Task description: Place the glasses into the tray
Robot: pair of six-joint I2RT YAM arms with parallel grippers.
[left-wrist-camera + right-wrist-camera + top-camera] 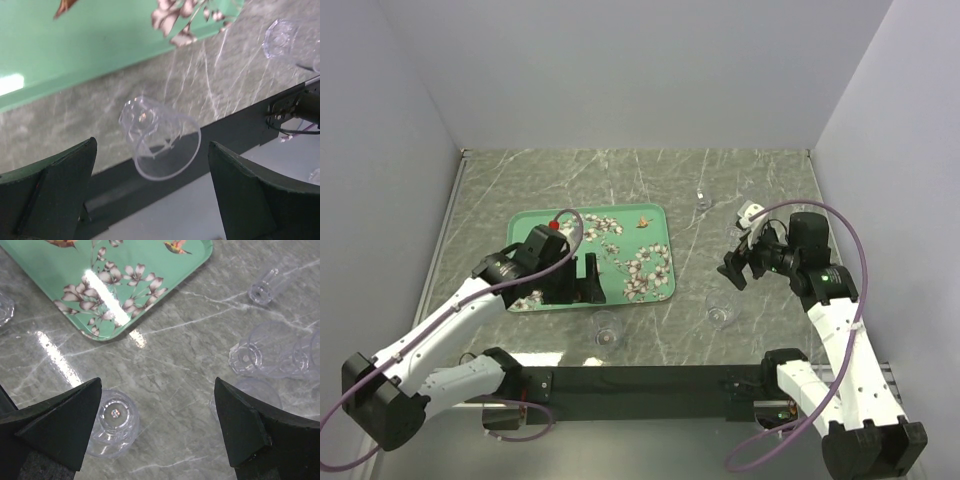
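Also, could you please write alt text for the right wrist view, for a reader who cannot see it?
Several clear glasses sit scattered on a grey marble table, none on the visible corner of the mint-green blossom-and-bird tray at upper left. One glass sits by the lower-left one of the two open jaws; another is cut off at the left edge; the rest group at right.

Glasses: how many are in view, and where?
5. Near-left glass: table, in front of the tray. Near-right glass: further right. Far glass: past the tray's far-right corner. Fourth glass and fifth glass: side by side in the right wrist view. A faint sixth may adjoin them.
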